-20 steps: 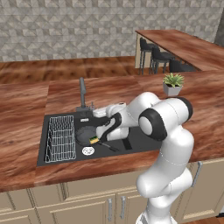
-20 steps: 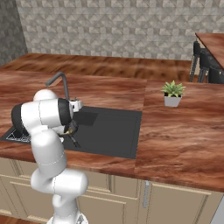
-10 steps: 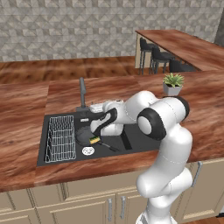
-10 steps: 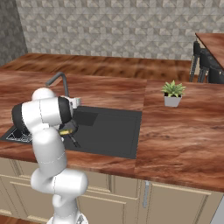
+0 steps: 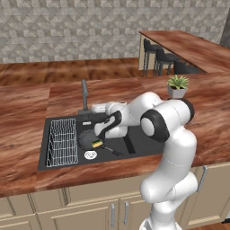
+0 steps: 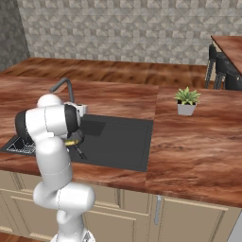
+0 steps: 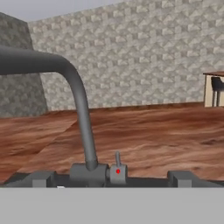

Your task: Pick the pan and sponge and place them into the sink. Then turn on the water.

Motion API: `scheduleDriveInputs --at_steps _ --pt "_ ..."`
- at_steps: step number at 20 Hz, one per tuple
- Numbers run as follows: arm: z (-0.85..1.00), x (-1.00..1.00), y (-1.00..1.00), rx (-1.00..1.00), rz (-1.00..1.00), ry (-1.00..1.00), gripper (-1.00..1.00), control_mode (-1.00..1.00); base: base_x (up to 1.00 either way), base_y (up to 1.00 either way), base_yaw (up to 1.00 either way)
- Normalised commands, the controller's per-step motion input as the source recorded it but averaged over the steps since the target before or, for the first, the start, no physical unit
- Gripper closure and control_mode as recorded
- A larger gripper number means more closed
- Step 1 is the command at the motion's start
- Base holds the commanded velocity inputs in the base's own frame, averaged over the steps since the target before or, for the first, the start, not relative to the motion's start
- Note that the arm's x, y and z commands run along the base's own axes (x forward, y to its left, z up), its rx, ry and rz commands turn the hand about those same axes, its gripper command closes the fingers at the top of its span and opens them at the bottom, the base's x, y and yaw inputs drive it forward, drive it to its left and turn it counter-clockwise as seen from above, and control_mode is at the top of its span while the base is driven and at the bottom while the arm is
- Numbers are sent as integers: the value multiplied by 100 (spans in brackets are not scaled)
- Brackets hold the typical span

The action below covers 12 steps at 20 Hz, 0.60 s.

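The claw (image 5: 95,110) is being held with its fingers spread wide and nothing between them, over the back edge of the sink (image 5: 143,143) and just beside the faucet (image 5: 84,95). In the hand view, the dark finger tips (image 7: 41,178) are being shown low at either side, with the faucet's curved grey neck and a small upright lever (image 7: 117,160) bearing a red dot between them.

The pan (image 5: 88,139), small, round and black with a long thin handle, is being carried on the floor of the matte black basin. The sponge (image 5: 97,144), a tiny yellow block with a green face, is being supported on the pan's near rim. A round silver drain (image 5: 90,155) is being shown in front of the pan, and a wire rack (image 5: 62,141) to its left.

Farther back on the brown worktop (image 5: 27,117), a potted plant (image 5: 177,86) is being displayed.
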Motion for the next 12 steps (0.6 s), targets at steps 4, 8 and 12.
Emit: scheduleDriveInputs --at_steps 4,8,12 --pt "-28 0 -20 10 0 -7 -100 -100 0 0 0" --pt "-24 2 -3 6 0 -9 -100 -100 0 0 0" --pt "-25 11 0 2 0 -6 -100 -100 0 0 0"
